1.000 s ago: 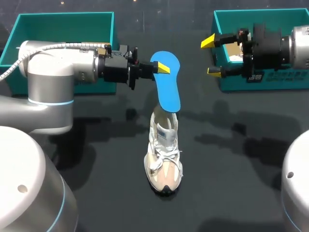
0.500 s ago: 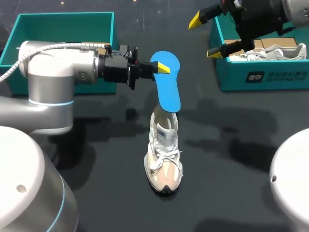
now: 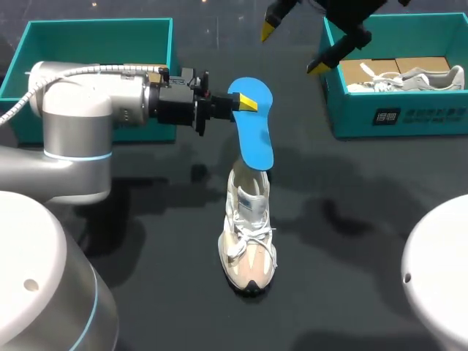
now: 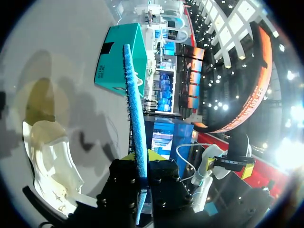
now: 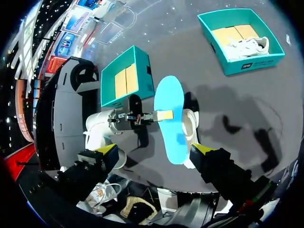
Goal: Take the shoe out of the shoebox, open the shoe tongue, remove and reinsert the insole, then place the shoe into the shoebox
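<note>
Left gripper (image 3: 246, 103) is clamping the upper end of the blue insole (image 3: 254, 139) between its two fingers; in its wrist view the insole (image 4: 134, 114) is running edge-on out from the pinched tips. The insole is hanging in the air, clear of the shoe (image 3: 248, 241), which is sitting near the middle of the desk (image 3: 351, 278), toe pointing toward the near edge. The right gripper (image 3: 294, 47) is hanging near the far edge, fingers spread wide and gripping nothing. A teal shoebox (image 3: 398, 117) is sitting at the far right corner with another shoe (image 3: 413, 77) lying inside it. A second teal shoebox (image 3: 95, 23) is occupying the far left corner.
</note>
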You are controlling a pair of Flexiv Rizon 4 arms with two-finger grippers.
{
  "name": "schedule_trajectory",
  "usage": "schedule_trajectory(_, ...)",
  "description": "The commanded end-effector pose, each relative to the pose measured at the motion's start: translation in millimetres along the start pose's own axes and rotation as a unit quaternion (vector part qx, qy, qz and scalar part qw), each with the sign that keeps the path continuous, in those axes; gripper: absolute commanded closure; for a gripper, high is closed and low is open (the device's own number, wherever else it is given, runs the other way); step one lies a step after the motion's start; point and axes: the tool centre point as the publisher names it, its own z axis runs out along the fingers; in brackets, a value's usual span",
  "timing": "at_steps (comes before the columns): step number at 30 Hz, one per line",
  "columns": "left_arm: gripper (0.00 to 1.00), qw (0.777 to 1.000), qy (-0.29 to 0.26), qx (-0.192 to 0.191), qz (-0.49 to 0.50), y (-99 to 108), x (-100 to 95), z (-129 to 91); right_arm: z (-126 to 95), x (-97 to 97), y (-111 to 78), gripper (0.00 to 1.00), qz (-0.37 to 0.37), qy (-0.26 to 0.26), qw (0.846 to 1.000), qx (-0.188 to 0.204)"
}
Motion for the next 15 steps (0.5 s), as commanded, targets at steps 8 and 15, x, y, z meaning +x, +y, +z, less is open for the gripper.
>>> schedule_trajectory(8, 1.0, 1.0, 0.0, 0.0, 0.0, 0.0, -0.6, 0.6, 13.2, 25.5, -3.8, 0.0, -0.03, -0.281, 0.959, 0.002)
schedule_trajectory(15, 1.0, 1.0, 0.0, 0.0, 0.0, 0.0, -0.6, 0.6, 20.3, 29.6, -5.2, 0.0, -0.039, -0.291, 0.956, -0.016)
